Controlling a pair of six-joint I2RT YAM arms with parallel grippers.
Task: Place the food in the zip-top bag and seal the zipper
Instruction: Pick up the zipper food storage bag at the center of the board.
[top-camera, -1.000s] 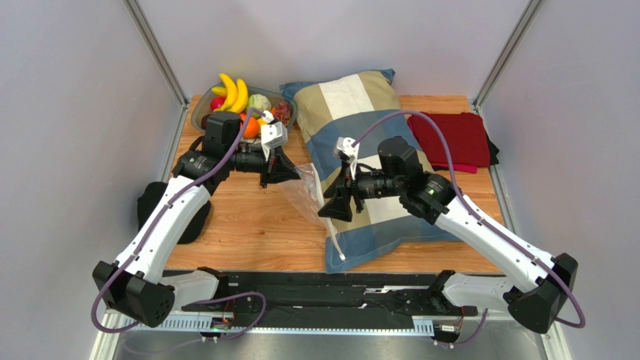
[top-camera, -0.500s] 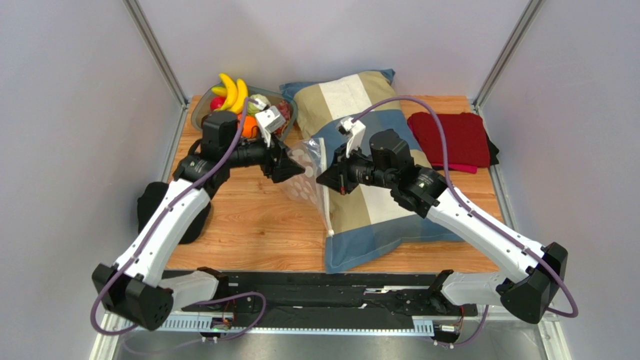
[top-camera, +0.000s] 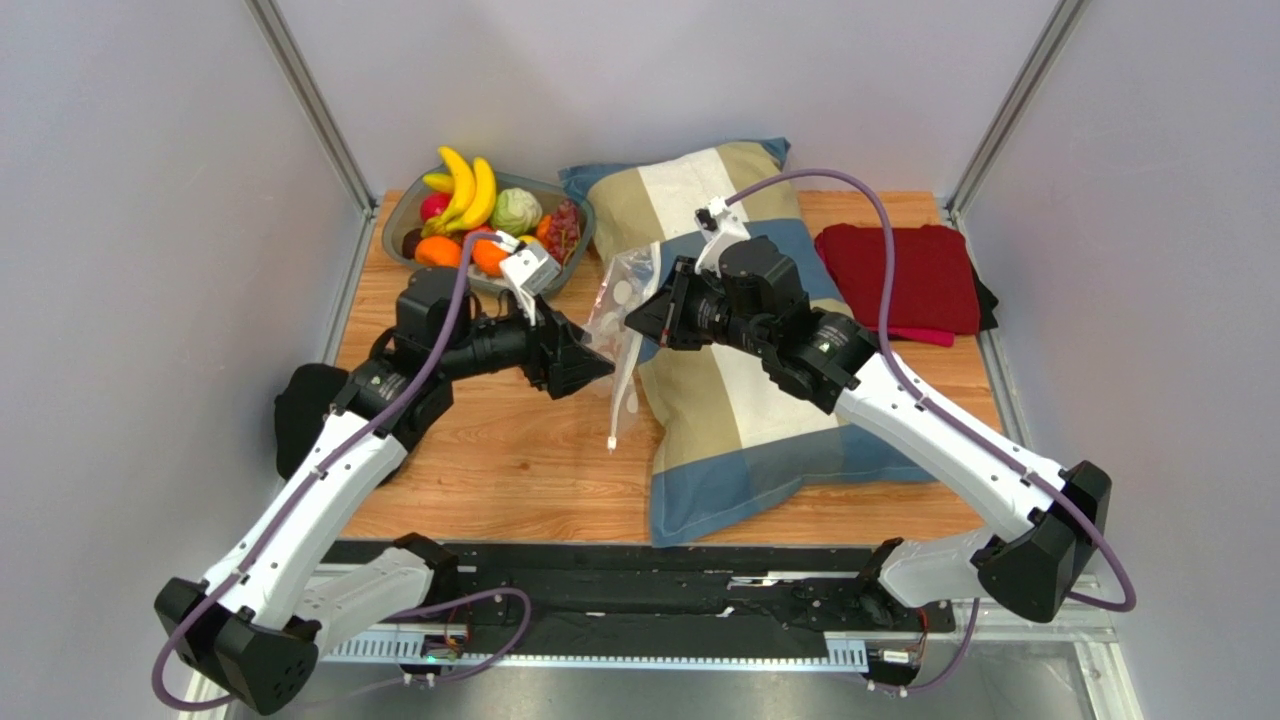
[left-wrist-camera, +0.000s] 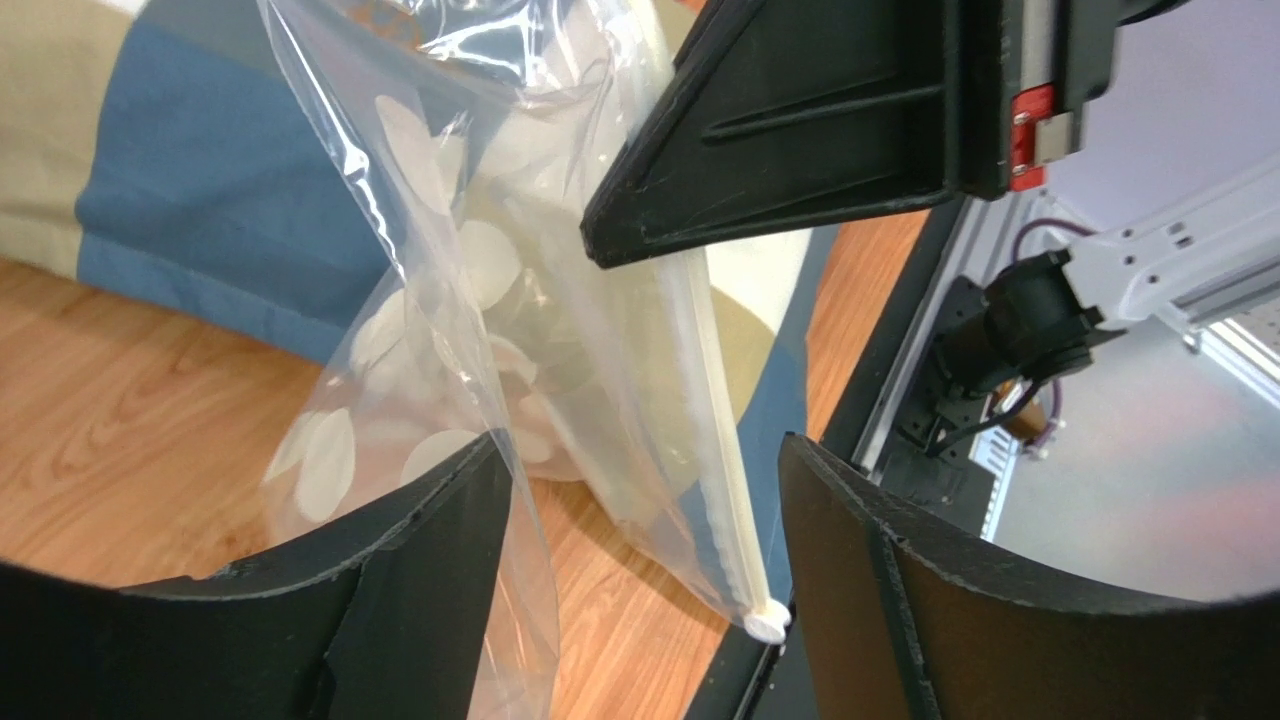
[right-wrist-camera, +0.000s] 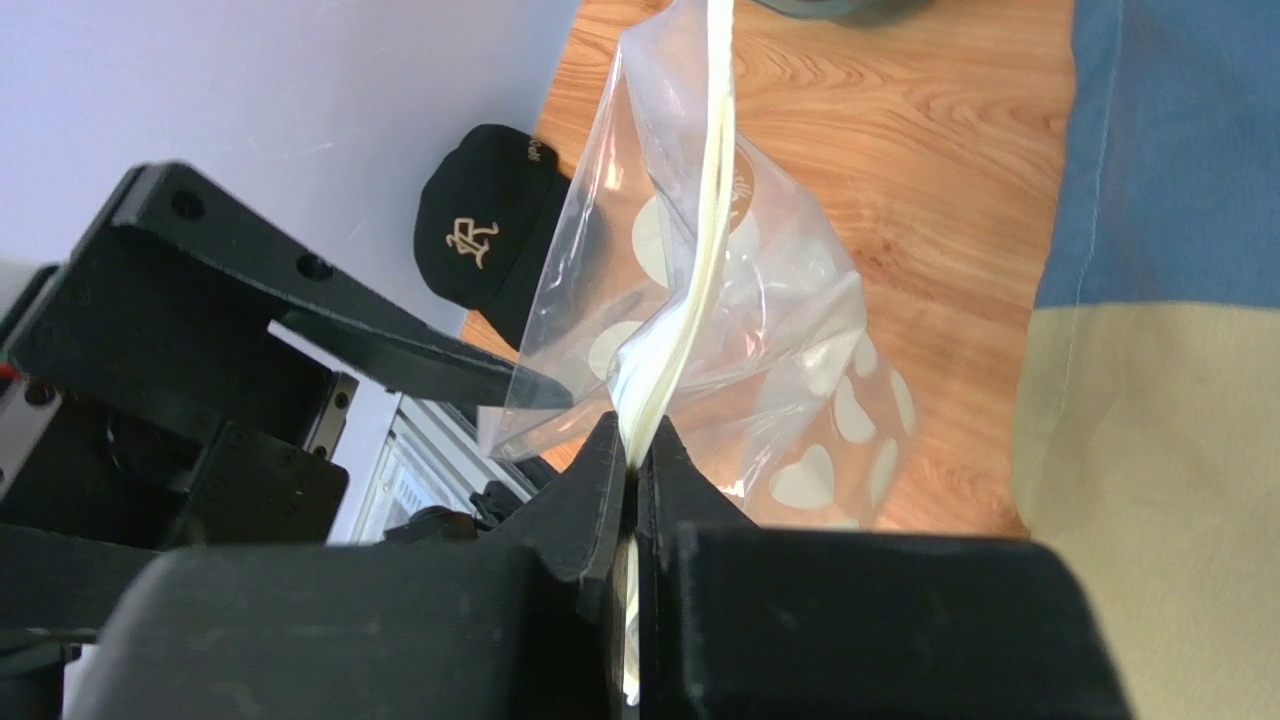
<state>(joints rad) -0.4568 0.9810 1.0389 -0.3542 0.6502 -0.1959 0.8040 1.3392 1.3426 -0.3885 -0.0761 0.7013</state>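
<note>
The clear dotted zip-top bag (top-camera: 616, 308) hangs in the air between the two arms, above the wood. My right gripper (top-camera: 639, 318) is shut on its zipper (right-wrist-camera: 694, 285), the pale strip that runs out of the jaws (right-wrist-camera: 643, 450) and dangles down to a white end tab (left-wrist-camera: 768, 620). My left gripper (left-wrist-camera: 643, 450) stands open, with the bag's lower part (left-wrist-camera: 496, 345) hanging loose between its fingers and one clear wall lying against the left finger. The food (top-camera: 478, 210), bananas, cabbage, oranges and grapes, lies in the grey bowl at the far left.
A large blue and beige pillow (top-camera: 736, 375) covers the table's middle right. A red cloth (top-camera: 906, 278) lies beyond it at the far right. A black cap (top-camera: 305, 413) sits off the table's left edge. Bare wood (top-camera: 496, 465) lies in front of the left gripper.
My right gripper shut on the zipper strip and lifted the bag up and away toward the bowl. My left gripper opened, let go of the bag and stayed almost in place.
</note>
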